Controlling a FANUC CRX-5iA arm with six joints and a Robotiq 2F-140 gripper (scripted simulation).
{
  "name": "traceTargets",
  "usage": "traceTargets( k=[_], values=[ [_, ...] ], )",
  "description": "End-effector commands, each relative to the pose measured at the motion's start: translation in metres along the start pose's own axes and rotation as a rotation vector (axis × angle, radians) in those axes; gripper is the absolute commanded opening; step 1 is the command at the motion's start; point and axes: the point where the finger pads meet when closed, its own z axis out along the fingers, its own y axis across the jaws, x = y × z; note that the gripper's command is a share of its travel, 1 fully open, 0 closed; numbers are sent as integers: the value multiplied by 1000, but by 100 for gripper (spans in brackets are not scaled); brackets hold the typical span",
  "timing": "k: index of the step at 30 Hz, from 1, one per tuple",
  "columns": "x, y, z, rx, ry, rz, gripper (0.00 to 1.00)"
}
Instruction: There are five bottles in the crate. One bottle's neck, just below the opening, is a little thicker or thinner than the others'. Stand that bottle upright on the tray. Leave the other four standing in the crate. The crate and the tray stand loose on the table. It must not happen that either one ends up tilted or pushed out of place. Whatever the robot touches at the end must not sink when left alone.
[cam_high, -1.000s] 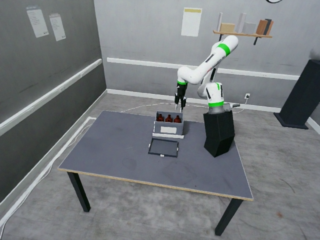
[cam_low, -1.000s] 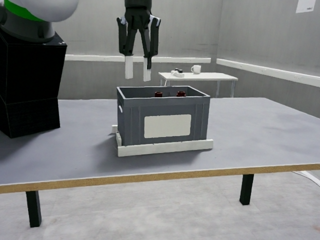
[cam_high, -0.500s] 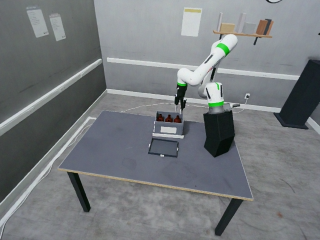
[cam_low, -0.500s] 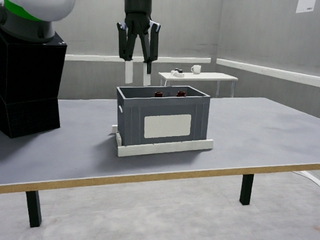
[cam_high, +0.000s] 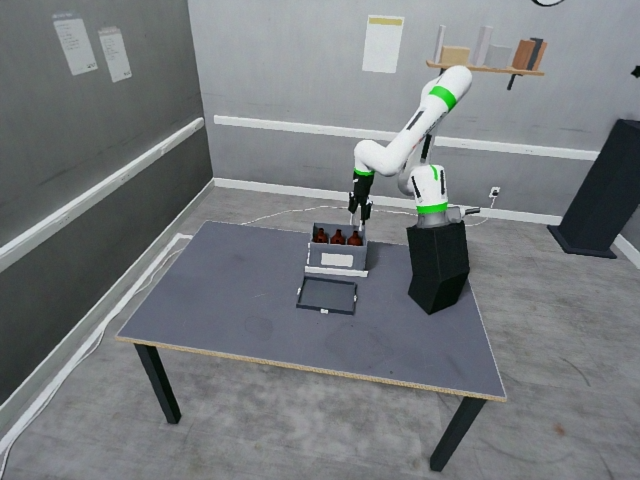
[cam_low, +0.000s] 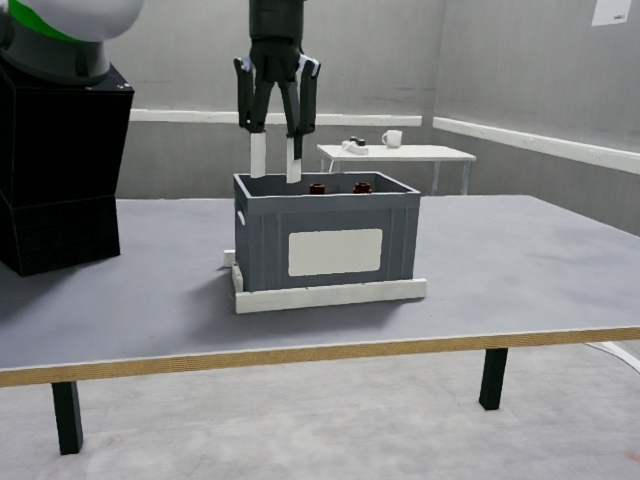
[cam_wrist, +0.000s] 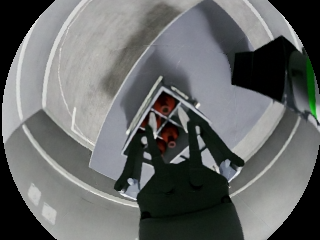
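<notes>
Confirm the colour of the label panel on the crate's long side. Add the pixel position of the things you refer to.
The label panel (cam_high: 337, 259) (cam_low: 334, 252) is plain off-white; the exterior view shows it best.
</notes>
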Motion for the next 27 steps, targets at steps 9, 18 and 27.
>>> traceTargets(
  k=[9,18,27],
  values=[
    [0,-1,7,1,-1,0,44],
    [0,-1,9,1,-1,0,44],
    [0,-1,9,1,-1,0,44]
  ],
)
